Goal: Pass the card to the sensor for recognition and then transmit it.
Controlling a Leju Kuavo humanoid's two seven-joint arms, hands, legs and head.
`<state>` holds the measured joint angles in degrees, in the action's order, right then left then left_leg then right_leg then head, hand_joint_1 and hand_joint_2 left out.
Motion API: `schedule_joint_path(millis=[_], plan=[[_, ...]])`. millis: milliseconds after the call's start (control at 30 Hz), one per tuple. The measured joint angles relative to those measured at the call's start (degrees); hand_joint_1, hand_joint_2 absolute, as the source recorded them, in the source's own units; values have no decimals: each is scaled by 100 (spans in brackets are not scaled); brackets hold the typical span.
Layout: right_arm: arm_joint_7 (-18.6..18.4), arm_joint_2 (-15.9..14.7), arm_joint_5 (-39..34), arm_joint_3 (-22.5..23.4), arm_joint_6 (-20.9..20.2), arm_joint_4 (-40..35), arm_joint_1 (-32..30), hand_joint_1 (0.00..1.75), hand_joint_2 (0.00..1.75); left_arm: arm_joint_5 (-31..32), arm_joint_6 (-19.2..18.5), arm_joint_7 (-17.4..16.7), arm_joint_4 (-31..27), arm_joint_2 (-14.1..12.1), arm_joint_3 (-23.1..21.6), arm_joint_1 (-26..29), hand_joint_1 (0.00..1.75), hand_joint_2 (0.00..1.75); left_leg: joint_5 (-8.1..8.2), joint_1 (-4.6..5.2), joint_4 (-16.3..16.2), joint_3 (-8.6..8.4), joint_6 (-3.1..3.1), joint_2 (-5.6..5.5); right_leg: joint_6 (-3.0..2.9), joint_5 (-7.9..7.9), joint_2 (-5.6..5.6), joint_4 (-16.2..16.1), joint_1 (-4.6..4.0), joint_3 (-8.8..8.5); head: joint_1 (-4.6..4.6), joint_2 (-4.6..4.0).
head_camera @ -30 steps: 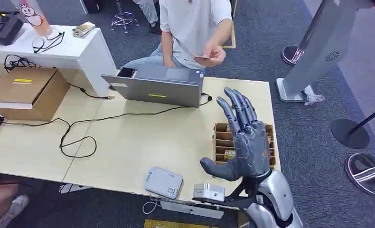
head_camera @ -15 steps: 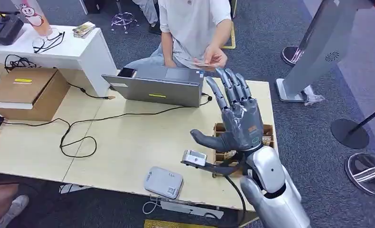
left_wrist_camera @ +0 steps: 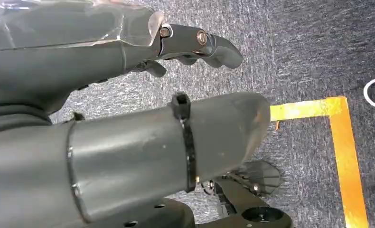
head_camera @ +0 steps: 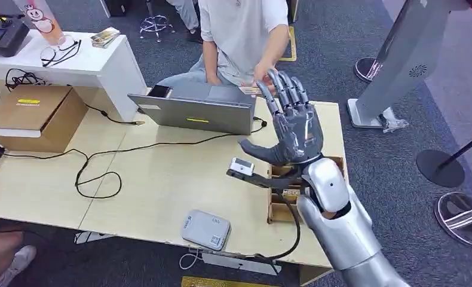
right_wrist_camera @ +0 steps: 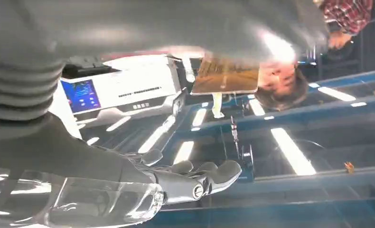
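1. Right hand [head_camera: 291,128]: raised above the tabletop [head_camera: 162,179], fingers spread and straight, thumb out to the side, holding nothing.
2. Left hand [left_wrist_camera: 128,52]: hangs over carpet, fingers open and extended, nothing held.
3. Card [head_camera: 250,91]: held by the person [head_camera: 239,30] seated beyond the laptop [head_camera: 195,107], just beside the right hand's fingertips; contact cannot be confirmed.
4. Sensor [head_camera: 205,229]: grey pad near the tabletop's front edge, well apart from the card.
5. Step in hand, as judged: receiving the card. The next move calls for a pinch on the card's edge, then carrying it down to the sensor.
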<state>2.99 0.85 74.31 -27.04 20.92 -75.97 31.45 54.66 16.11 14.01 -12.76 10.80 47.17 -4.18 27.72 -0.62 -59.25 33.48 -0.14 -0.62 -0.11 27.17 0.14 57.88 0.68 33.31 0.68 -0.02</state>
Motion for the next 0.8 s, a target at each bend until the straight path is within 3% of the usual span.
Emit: schedule_joint_path(millis=[800], plan=[[-122, 68, 120, -7, 70, 697, 354, 0, 175, -24, -17, 50, 0, -9, 0, -25, 0, 0, 0, 0, 0, 0, 0, -1, 0, 0, 0, 0, 0, 0, 2, 0]])
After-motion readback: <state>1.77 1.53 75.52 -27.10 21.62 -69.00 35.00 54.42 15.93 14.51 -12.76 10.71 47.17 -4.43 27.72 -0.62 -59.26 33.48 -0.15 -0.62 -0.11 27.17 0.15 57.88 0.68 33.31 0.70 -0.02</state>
